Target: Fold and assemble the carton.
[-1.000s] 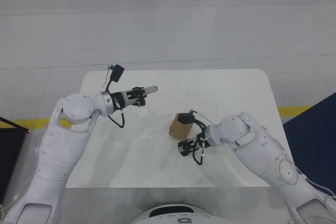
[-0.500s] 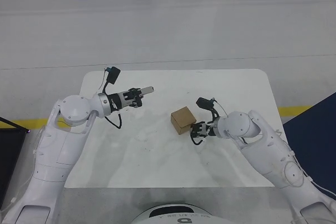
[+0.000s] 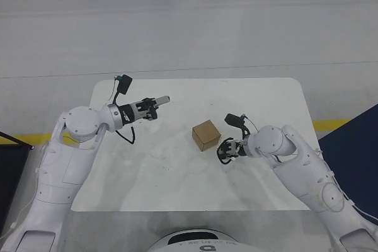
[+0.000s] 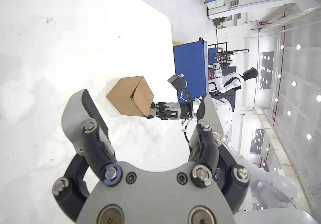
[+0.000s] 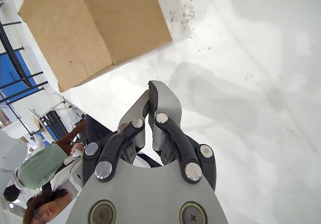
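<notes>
A small brown carton [image 3: 206, 134] stands closed as a cube near the middle of the white table [image 3: 264, 101]. My right gripper [image 3: 219, 150] sits low on the table just off the carton's near-right corner. In the right wrist view this gripper [image 5: 151, 85] is shut with nothing between its pads, a short gap from the carton [image 5: 95, 16]. My left gripper [image 3: 166, 99] hovers over the far-left part of the table, well apart from the carton. It is open [image 4: 145, 94] and empty, facing the carton [image 4: 128, 99] and the right gripper [image 4: 152, 112] beyond it.
The table's rounded edges lie all round, with bare white surface to the left, front and right of the carton. A blue partition [image 3: 368, 135] stands off the table's right side and a black frame [image 3: 0, 140] off its left.
The right gripper swung from the carton's front side round to its near-right corner and pulled back a little. The carton shifted slightly away and turned. The left gripper drew back a little to the left.
</notes>
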### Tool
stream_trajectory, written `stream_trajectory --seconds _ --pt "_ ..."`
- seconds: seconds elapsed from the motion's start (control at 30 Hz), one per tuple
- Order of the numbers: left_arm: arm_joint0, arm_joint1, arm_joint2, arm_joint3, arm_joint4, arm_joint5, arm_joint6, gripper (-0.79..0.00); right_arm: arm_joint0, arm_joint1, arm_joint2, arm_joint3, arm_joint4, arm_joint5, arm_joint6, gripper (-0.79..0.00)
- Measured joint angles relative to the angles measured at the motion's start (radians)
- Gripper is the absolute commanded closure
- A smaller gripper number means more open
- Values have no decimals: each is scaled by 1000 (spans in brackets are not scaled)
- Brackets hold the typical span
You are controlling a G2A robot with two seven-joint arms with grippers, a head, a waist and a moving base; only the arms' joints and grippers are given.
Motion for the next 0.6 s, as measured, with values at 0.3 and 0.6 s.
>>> stream_trajectory --seconds 0.3,0.6 --pt "19 9 -23 -17 -3 -2 -2 -785 82 -40 -66 101 112 -9 -117 0" --pt "44 20 -60 -22 -17 -2 -12 -785 26 -16 -9 60 101 -30 -76 0"
